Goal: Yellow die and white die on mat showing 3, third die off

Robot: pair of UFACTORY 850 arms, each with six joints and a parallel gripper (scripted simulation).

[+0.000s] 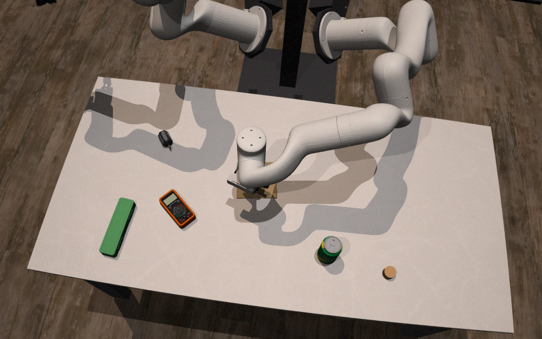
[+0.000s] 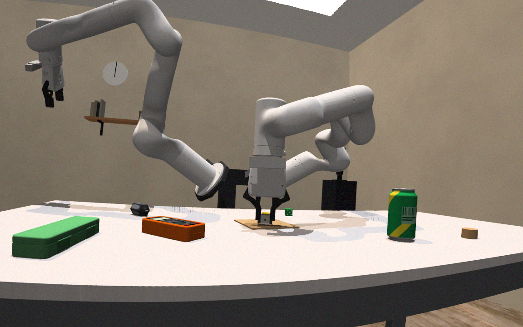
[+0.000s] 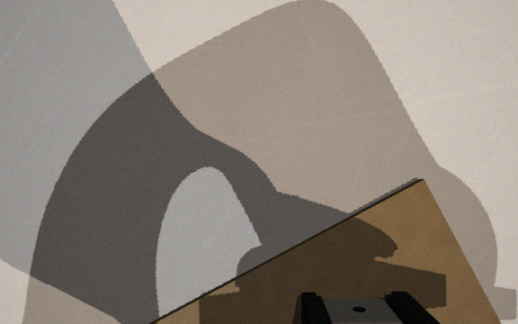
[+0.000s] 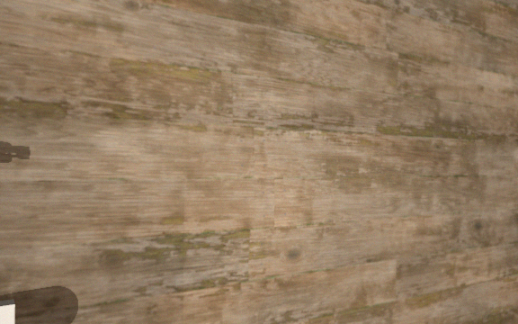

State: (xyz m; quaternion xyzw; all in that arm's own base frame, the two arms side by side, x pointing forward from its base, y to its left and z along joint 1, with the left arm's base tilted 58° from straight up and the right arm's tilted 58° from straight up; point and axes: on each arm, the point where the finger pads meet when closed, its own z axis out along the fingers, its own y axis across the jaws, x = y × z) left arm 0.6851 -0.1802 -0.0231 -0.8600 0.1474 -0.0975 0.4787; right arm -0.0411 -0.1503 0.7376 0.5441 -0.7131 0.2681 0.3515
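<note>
My left gripper [image 2: 265, 219] [image 3: 357, 305] points down over the tan mat [image 1: 274, 193] [image 2: 288, 225] [image 3: 434, 220] and is shut on the white die [image 2: 265, 220] [image 3: 367, 313]. The die is low at the mat; whether it touches is unclear. One pip shows on its side in the exterior view. The yellow die [image 2: 265, 213] shows only as a strip behind the white die; its top number is unreadable. The green die [image 2: 288, 212] is off the mat, behind it. The arm hides all dice in the top view. My right gripper [image 2: 55, 98] is open, high and away from the dice.
A green case [image 1: 117, 226] [image 2: 56, 235], an orange multimeter [image 1: 177, 208] [image 2: 173, 229] and a dark object [image 1: 165, 138] [image 2: 140, 209] lie on one side of the mat. A green can [image 1: 330, 250] [image 2: 402, 213] and a wooden disc [image 1: 389, 272] [image 2: 469, 233] stand on the other side.
</note>
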